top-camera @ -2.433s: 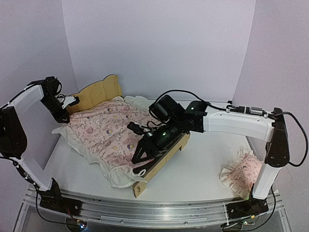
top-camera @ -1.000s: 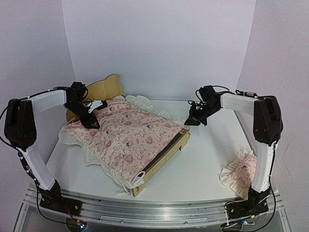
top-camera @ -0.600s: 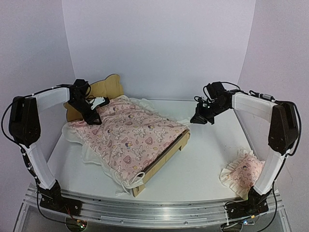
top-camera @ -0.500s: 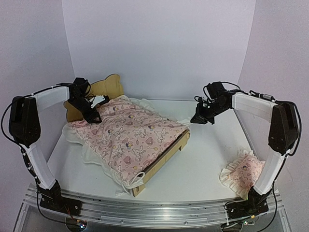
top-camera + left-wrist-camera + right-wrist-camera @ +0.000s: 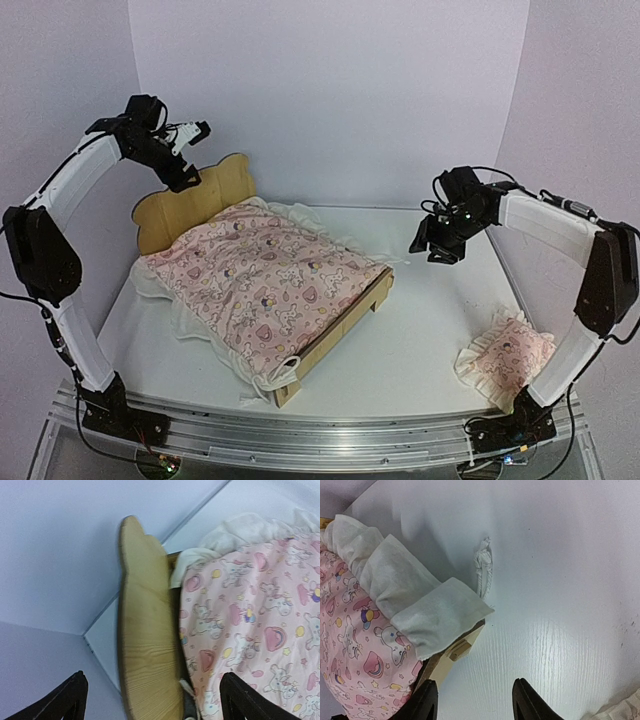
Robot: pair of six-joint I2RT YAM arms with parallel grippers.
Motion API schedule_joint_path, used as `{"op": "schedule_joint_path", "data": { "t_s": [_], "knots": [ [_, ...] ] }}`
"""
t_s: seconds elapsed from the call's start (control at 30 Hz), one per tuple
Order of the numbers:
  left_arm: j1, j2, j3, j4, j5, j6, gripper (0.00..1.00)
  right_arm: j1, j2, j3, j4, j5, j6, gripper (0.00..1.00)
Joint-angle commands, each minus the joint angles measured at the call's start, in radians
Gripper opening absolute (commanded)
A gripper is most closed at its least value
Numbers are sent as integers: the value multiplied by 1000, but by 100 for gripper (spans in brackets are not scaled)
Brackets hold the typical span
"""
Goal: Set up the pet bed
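Observation:
The pet bed (image 5: 196, 203) sits angled at table centre, its plywood bear-ear headboard (image 5: 147, 640) at the back left. A pink printed cover (image 5: 265, 275) with a cream ruffle lies spread over the bed, and its cream corner (image 5: 430, 610) hangs over the far foot-end corner of the frame (image 5: 452, 655). My left gripper (image 5: 188, 148) hangs open high above the headboard, and in the left wrist view the gripper (image 5: 152, 705) holds nothing. My right gripper (image 5: 436, 246) hovers open above the table to the right of the bed; its fingers (image 5: 422, 702) are empty.
A small pink ruffled pillow (image 5: 505, 360) lies near the right arm's base at the front right. A white cord (image 5: 484, 572) from the cover trails onto the table by the bed's far corner. Walls close off the back and both sides.
Both grippers have opened and left the cover. The left arm has risen from the cover to above the headboard. The right gripper has drawn back to the right, away from the bed corner.

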Motion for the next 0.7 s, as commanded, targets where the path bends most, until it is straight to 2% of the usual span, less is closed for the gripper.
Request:
{"op": "schedule_joint_path", "data": {
  "t_s": [0.0, 0.1, 0.2, 0.3, 0.43, 0.53, 0.67],
  "knots": [
    [71, -6, 33, 13, -189, -14, 96, 89, -69, -45, -39, 64, 82, 54],
    [97, 41, 35, -3, -274, 0, 96, 138, -69, -52, -25, 50, 112, 58],
    [115, 80, 68, -41, -257, -21, 96, 176, -64, -55, 1, 45, 151, 58],
    [125, 102, 96, -72, -231, -51, 90, 219, -53, -64, 49, 32, 180, 57],
    [123, 94, 115, -145, -124, -114, 75, 239, -29, -100, 141, -18, 222, 47],
    [124, 70, 60, -183, -74, -140, 67, 239, -5, -119, 182, -26, 249, 38],
    [120, 32, -21, -211, -25, -167, 61, 239, 55, -114, 219, -40, 274, 31]
  ]
}}
